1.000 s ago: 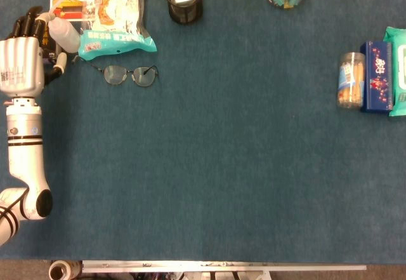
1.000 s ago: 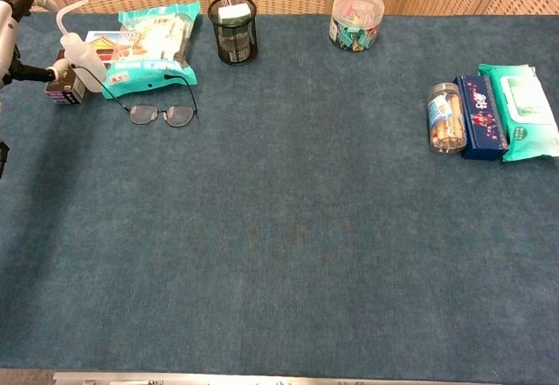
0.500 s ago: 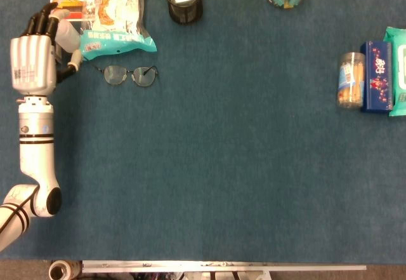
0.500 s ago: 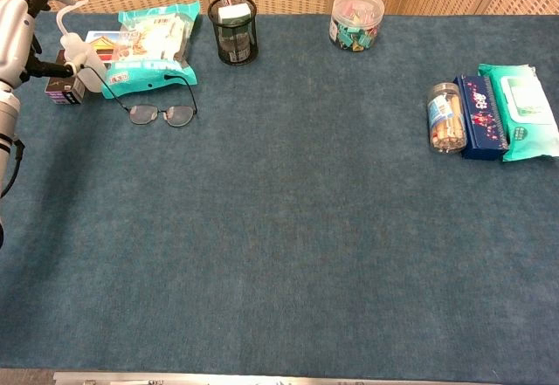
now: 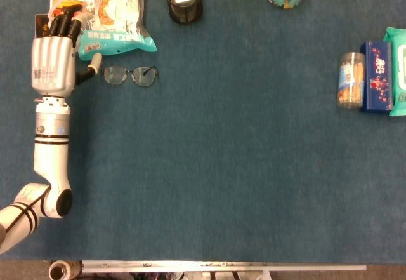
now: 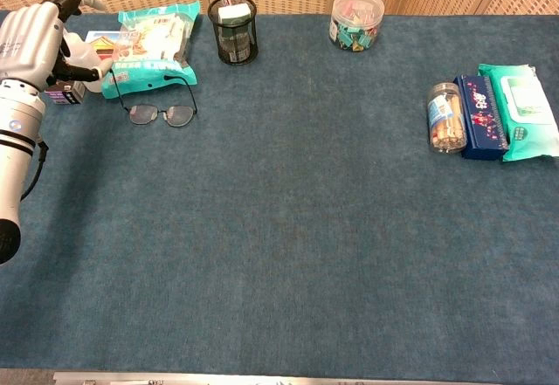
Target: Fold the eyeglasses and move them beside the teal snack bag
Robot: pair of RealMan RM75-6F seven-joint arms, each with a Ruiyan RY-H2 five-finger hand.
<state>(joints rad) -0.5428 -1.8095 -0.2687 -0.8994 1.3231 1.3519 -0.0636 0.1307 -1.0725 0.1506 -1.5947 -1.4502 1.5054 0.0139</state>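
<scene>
- Left hand is hovering empty, fingers loosely spread, just left of eyeglasses lying unfolded below teal snack bag
- Thin, light, fragile frame is likely needing a gentle pinch at the temple arms
- Right hand is showing in neither view

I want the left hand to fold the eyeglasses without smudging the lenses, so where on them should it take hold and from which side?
Probably a temple arm: the eyeglasses lie open, lenses toward the camera, temples reaching back to the teal snack bag. The left hand hovers open just to their left, so coming from that side and pinching the near temple close to its hinge looks best, clear of the lenses.
</scene>
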